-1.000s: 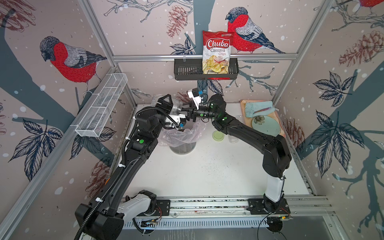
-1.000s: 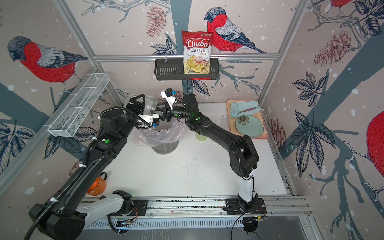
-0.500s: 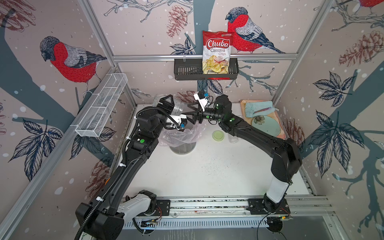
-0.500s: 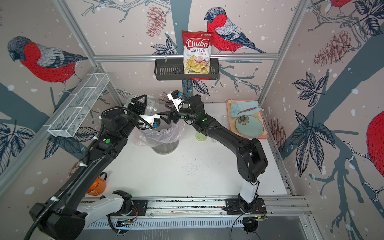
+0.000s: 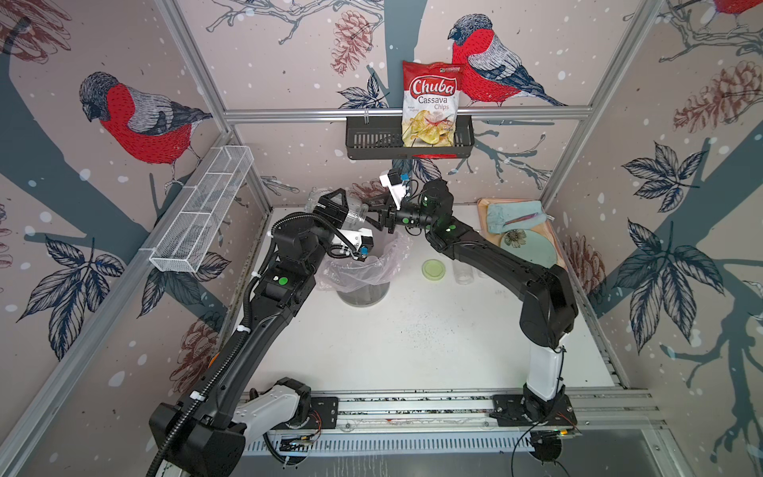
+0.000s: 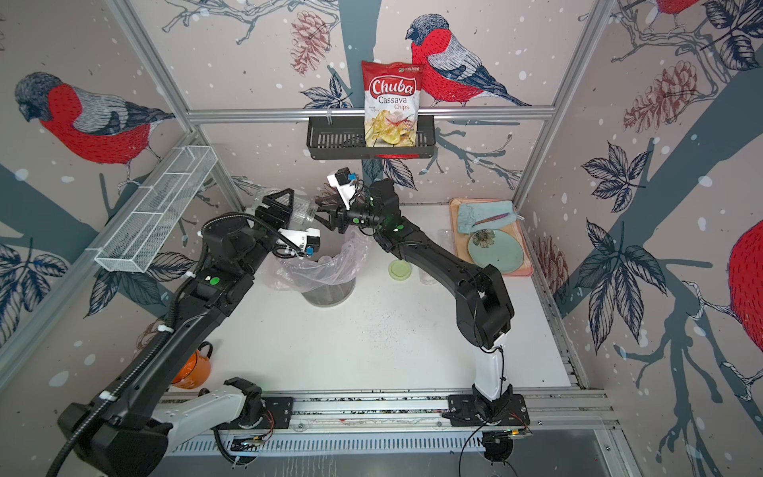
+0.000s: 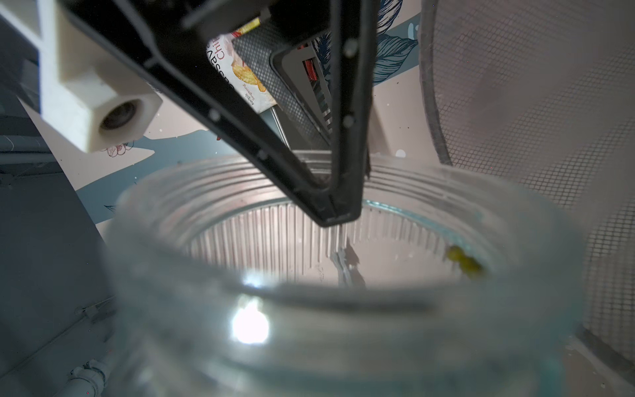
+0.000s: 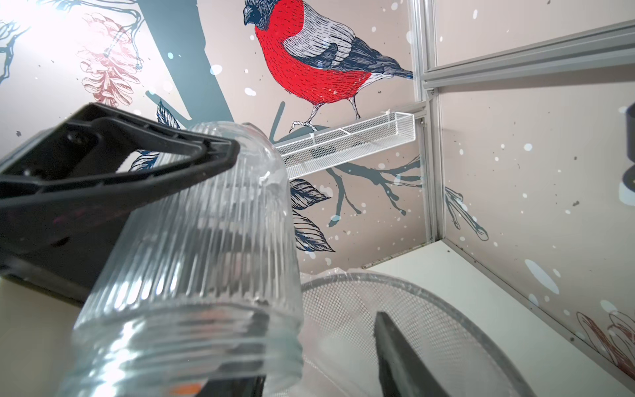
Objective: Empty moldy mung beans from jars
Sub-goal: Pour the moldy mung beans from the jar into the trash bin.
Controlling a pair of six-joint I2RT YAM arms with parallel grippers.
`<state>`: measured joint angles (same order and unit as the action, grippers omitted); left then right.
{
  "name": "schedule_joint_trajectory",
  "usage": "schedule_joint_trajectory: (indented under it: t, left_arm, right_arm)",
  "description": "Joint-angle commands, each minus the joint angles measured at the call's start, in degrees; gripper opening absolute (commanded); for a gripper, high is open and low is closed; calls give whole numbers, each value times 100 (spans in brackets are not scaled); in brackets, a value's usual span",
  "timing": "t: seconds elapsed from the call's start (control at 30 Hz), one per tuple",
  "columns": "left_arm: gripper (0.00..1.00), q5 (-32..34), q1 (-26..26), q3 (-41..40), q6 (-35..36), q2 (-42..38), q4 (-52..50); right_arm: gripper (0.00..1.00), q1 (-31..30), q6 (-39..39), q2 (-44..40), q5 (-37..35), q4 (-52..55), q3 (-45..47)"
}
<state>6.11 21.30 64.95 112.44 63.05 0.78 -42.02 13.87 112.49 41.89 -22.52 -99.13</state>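
Note:
My left gripper (image 5: 340,208) is shut on a ribbed clear glass jar (image 5: 358,214), held tilted high over the bin (image 5: 363,285), mouth towards the right arm. The jar (image 6: 304,212) shows in both top views. My right gripper (image 5: 377,215) stands open at the jar's mouth. One of its fingers (image 7: 338,196) reaches over the rim; the other finger (image 8: 398,361) hangs clear above the bin's mesh. The jar (image 8: 206,257) looks almost empty. A few mung beans (image 7: 464,261) cling to its inner wall. The left fingers (image 8: 103,165) press the jar's ribbed side.
The bin is lined with a pinkish bag (image 5: 371,264). Right of it lie a pale green lid (image 5: 433,269) and small clear jars (image 5: 463,270). A tray (image 5: 483,206) with a plate (image 5: 530,250) and a cloth (image 5: 512,214) sits at the back right. An orange mug (image 6: 192,367) stands by the left arm.
The right wrist has shifted slightly to the right beside the jar's mouth, and its jaws have narrowed after widening. The left arm holds the jar where it was.

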Motion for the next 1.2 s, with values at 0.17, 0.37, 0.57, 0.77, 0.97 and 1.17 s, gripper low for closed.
schedule_joint_trajectory:
  t: [0.17,0.37,0.57,0.77,0.97,1.17]
  left_arm:
    - [0,-26,64,3,344,-8,399]
    - [0,-6,67,9,289,-30,392]
    - [0,-27,69,-6,227,-46,496]
    - [13,-22,69,-77,179,-68,559]
    - [44,-22,68,-106,97,-75,574]
    - [98,-12,67,-142,4,-90,677]
  right_arm:
    - [33,-78,436,583,292,-376,-884]
    - [11,-118,874,718,518,-952,-970]
    - [0,-100,1275,484,627,-1569,-462]
    - [0,-100,1342,270,630,-1706,-124]
    - [0,-165,1501,186,648,-1895,116]
    - [0,-201,2125,227,756,-2480,332]
